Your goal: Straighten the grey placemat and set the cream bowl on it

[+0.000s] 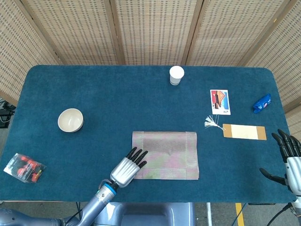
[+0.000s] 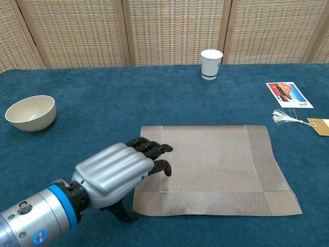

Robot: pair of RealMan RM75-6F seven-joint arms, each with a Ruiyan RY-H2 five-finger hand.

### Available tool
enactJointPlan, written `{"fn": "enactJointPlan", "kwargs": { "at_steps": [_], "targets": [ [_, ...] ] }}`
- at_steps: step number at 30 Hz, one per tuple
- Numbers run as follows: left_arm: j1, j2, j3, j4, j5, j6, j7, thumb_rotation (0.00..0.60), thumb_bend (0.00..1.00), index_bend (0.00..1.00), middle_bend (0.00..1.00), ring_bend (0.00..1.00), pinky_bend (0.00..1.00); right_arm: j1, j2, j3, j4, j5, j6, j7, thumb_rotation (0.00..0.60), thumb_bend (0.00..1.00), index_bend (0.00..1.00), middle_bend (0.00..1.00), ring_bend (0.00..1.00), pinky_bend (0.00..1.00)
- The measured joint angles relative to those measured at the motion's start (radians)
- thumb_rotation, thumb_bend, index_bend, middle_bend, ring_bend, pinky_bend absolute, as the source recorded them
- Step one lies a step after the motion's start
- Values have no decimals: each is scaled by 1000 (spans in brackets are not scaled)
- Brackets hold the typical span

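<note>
The grey placemat (image 1: 167,155) (image 2: 211,167) lies flat near the table's front edge, its sides roughly square to the table. My left hand (image 1: 127,167) (image 2: 115,172) rests palm down on the mat's near left corner, holding nothing. The cream bowl (image 1: 70,120) (image 2: 31,112) stands upright and empty on the blue cloth far to the left of the mat. At the table's right front corner my right hand (image 1: 287,157) hangs with fingers spread and empty; the chest view does not show it.
A white paper cup (image 1: 176,75) (image 2: 211,64) stands at the back centre. A picture card (image 1: 220,101), a tasselled tan tag (image 1: 242,131) and a blue wrapped object (image 1: 262,103) lie on the right. A red snack packet (image 1: 24,167) lies at the front left.
</note>
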Motion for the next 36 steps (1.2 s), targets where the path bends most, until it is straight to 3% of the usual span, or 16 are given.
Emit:
{"fn": "enactJointPlan", "kwargs": {
  "at_steps": [4,9,18,21,36],
  "targets": [
    [-3,-7,-4,11,-5,1,5,600,280,249,0,0,0,0,1,0,0,1,0,4,600,42,4,0,0,0],
    [-7,-18,-13,24,-22,0,9,600,282,264,0,0,0,0,3,1,0,1,1,7,600,42,4,0,0,0],
    [-12,-37,-17,46,-42,3,24,600,288,548,0,0,0,-1,7,1,-2,2,1,16,600,42,4,0,0,0],
    [-13,-38,-18,45,-42,7,22,600,315,593,0,0,0,-1,8,0,-2,2,-1,17,600,43,4,0,0,0],
    [-19,-35,-22,48,-48,15,18,600,532,605,0,0,0,0,12,-4,-7,-3,-5,22,600,40,4,0,0,0]
  ]
}}
